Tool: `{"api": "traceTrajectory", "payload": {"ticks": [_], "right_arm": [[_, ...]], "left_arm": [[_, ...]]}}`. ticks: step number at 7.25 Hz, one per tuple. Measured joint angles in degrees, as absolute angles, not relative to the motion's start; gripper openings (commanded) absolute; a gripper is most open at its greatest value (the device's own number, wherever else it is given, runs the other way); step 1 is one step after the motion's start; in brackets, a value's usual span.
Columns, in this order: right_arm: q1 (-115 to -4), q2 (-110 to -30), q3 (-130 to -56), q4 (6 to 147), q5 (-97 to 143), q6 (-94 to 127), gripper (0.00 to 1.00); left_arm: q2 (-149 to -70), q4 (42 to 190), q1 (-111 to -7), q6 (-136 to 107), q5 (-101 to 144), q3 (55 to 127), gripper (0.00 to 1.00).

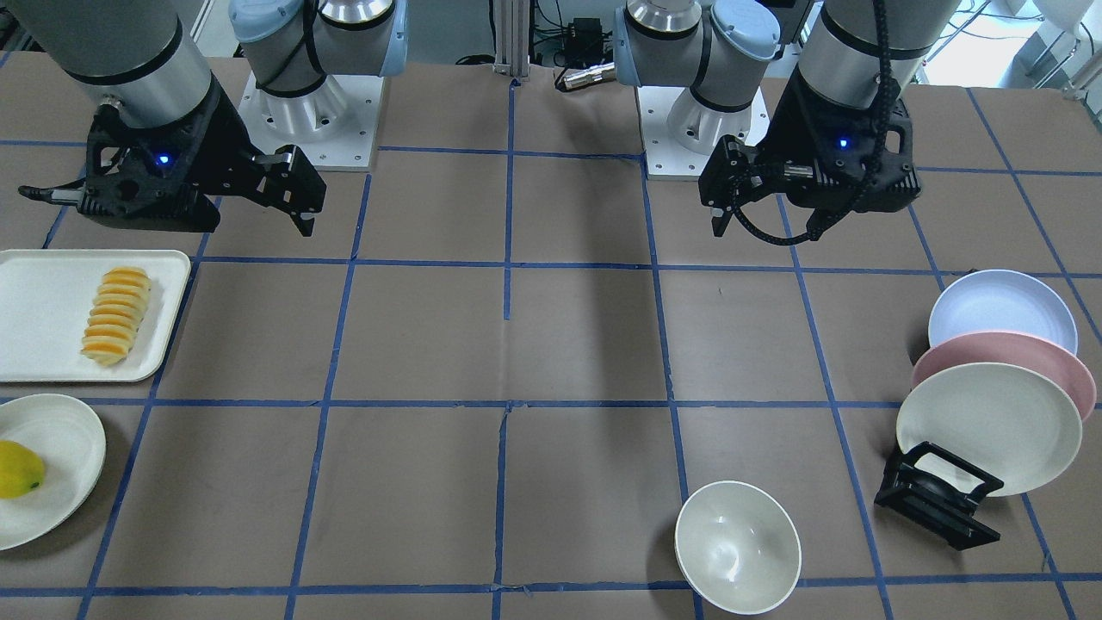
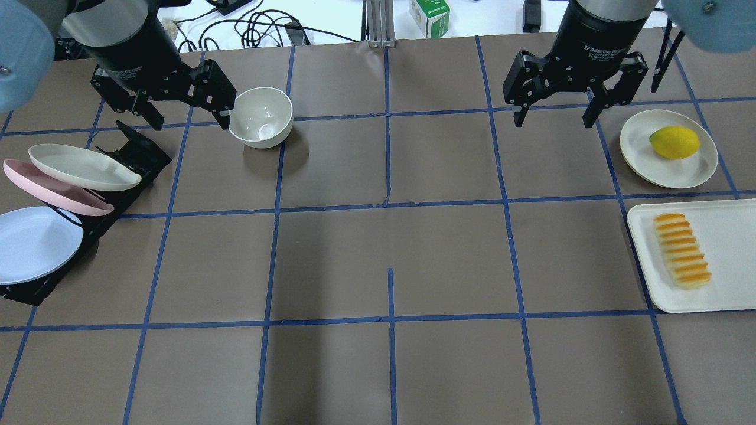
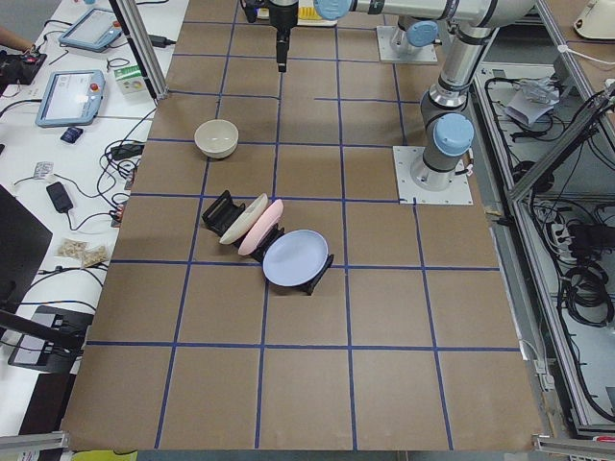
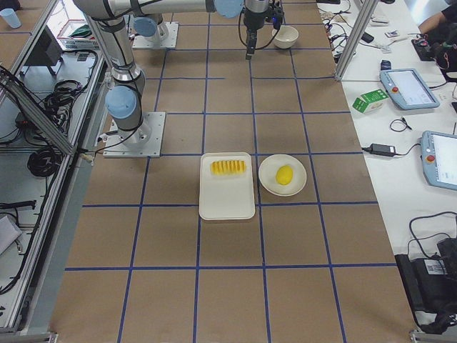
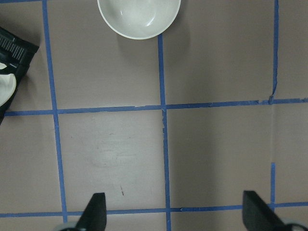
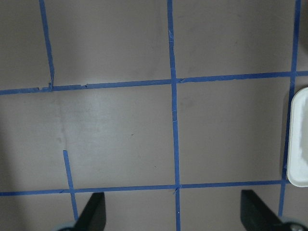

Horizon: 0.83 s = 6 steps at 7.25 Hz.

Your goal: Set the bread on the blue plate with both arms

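The bread (image 2: 682,251), a sliced orange-yellow loaf, lies on a white tray (image 2: 729,236) at the right; it also shows in the front view (image 1: 116,314). The blue plate (image 2: 35,242) leans in a black rack (image 2: 139,154) at the far left, in front of a pink plate (image 2: 53,192) and a cream plate (image 2: 80,166). My left gripper (image 2: 190,121) is open and empty, above the table beside the rack's far end. My right gripper (image 2: 555,118) is open and empty, well beyond the tray. The wrist views show wide-apart fingertips (image 5: 96,209) (image 6: 94,209) over bare table.
A cream bowl (image 2: 261,117) stands just right of my left gripper. A yellow fruit (image 2: 674,142) lies on a small cream plate (image 2: 638,156) beyond the tray. The table is brown with blue tape lines.
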<state>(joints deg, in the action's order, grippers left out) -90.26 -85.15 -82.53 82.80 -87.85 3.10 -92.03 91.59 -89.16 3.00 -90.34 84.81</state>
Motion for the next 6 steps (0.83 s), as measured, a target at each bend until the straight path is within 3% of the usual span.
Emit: {"api": "traceTrajectory", "payload": {"ticks": [6], "right_arm": [[-90.3, -85.0, -82.8, 82.7, -88.1, 3.3, 1.00]], "left_arm": [[-90.5, 92.5, -89.0, 3.3, -92.0, 85.9, 1.00]]}}
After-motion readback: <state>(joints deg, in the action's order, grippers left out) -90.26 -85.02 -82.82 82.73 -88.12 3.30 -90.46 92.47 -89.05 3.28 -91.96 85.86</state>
